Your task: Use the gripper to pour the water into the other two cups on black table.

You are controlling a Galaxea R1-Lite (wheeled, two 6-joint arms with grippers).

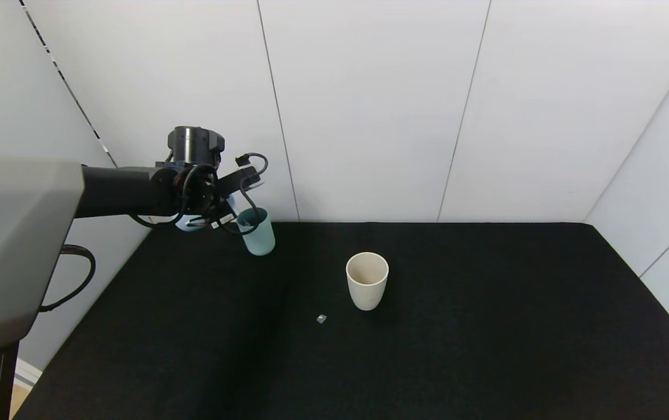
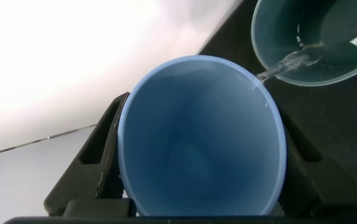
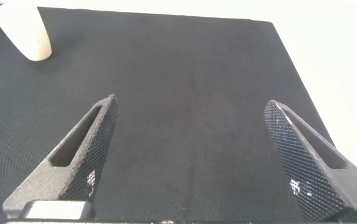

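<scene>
Item: left gripper [image 1: 226, 201], at the table's far left corner, raised just above the teal cup. Fingers pressed against both sides of a light blue cup [image 2: 202, 137]; one finger [image 2: 97, 158] shows dark along the cup wall in the left wrist view. The blue cup is tipped well over, mouth toward the camera.

Item: water [image 2: 287, 63]. A thin stream leaves the blue cup's rim and falls inside the teal cup [image 1: 256, 231], which stands upright on the black table [image 1: 486, 326] near the back wall.

Item: beige cup [image 1: 367, 280]. Upright, well apart from the teal cup, toward the table's middle; it looks empty. A small pale speck [image 1: 321, 318] lies near it.

Item: right gripper [image 3: 197, 155]. Fingers spread wide, holding nothing, idle over bare table; not seen in the head view.

Handling note, as judgement: the pour into the teal cup is under way. The stream lands near that cup's edge, so the tilt is best held steady, with the lip kept over the mouth. Some water should be kept back for the beige cup. Levelling the blue cup before travel would avoid drips on the cloth.
</scene>
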